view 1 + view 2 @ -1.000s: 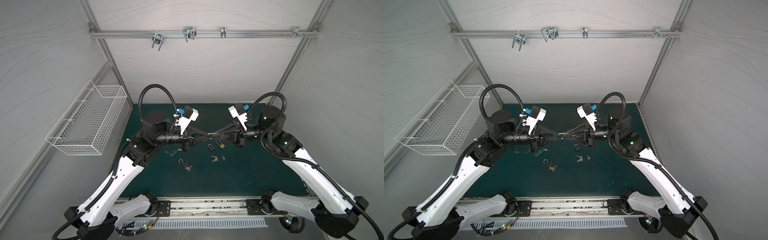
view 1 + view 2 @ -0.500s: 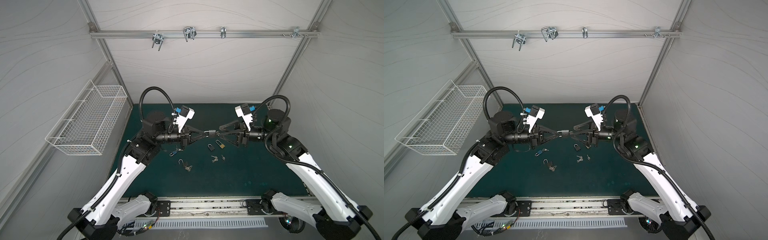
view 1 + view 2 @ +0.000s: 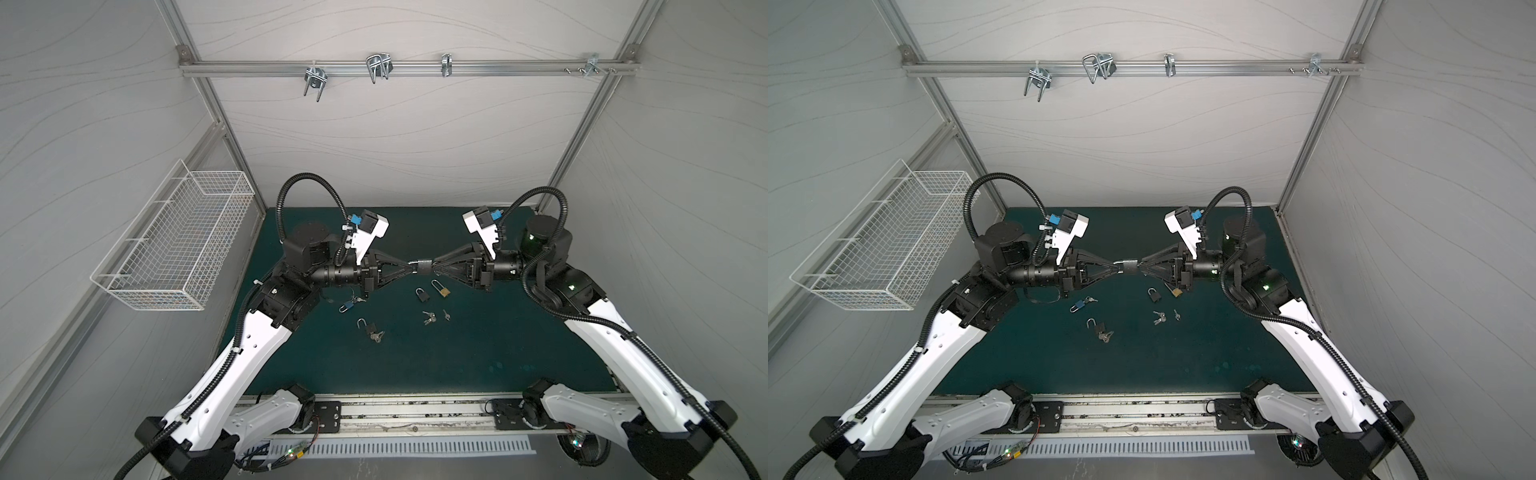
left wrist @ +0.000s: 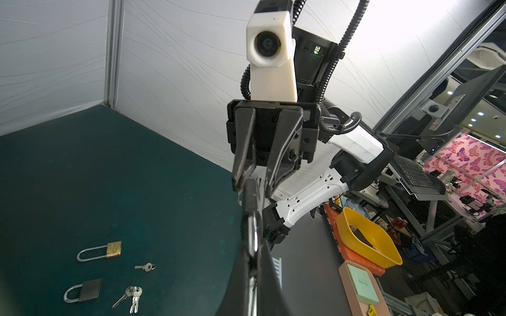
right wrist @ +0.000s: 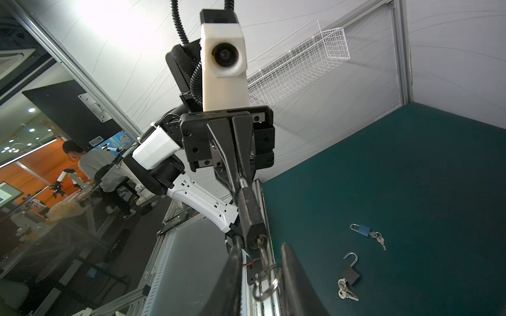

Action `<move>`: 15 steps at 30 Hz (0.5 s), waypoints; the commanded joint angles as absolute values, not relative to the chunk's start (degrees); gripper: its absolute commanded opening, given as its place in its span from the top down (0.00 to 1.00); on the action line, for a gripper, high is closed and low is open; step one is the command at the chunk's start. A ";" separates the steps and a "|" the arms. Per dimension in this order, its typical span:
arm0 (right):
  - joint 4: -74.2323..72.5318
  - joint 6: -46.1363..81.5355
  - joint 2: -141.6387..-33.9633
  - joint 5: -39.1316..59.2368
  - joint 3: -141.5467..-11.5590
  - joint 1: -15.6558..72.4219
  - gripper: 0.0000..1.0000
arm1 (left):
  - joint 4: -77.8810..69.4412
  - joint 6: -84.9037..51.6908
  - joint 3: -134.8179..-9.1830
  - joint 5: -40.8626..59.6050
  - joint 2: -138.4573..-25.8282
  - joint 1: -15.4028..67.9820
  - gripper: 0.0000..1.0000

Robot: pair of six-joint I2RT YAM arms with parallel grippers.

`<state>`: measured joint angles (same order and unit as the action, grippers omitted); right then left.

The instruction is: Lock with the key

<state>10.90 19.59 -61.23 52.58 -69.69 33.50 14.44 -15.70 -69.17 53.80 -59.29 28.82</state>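
Dark teal surface, faintly mottled. The raised padlock: black body, silver shackle. Brass padlock gleaming gold, blue padlock bright, keys silvery. Wire basket, plain white grid. Beyond, a yellow bowl and what looks like a pink butterfly print.

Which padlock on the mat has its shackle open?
The black padlock with keys at its base; the blue padlock, brass padlock and second black padlock are shut.

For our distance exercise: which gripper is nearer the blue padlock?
Left. The left gripper hangs above, right of the blue padlock; the right gripper lies farther right.
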 commanded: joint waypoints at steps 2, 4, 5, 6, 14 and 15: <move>9.11 19.91 -61.10 54.24 -70.00 33.47 0.84 | 10.50 -15.83 -69.53 54.77 -57.92 28.73 1.00; 9.05 19.82 -61.06 54.10 -69.79 33.47 0.88 | 10.50 -15.67 -69.40 54.50 -57.83 28.73 1.00; 9.14 19.93 -61.00 54.05 -69.74 33.48 0.90 | 10.57 -15.73 -69.39 54.49 -57.83 28.73 1.00; 9.16 19.94 -60.91 54.05 -69.74 33.49 0.92 | 10.54 -15.75 -69.35 54.49 -57.79 28.74 1.00; 10.01 19.17 -60.39 54.49 -69.98 33.40 1.00 | 11.35 -14.94 -69.26 53.54 -57.17 28.71 1.00; 10.13 19.01 -60.32 54.47 -70.05 33.40 1.00 | 11.35 -14.95 -69.26 53.45 -57.08 28.74 1.00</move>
<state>10.52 19.97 -61.23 52.58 -69.69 33.39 14.46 -15.49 -68.69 53.78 -58.35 28.82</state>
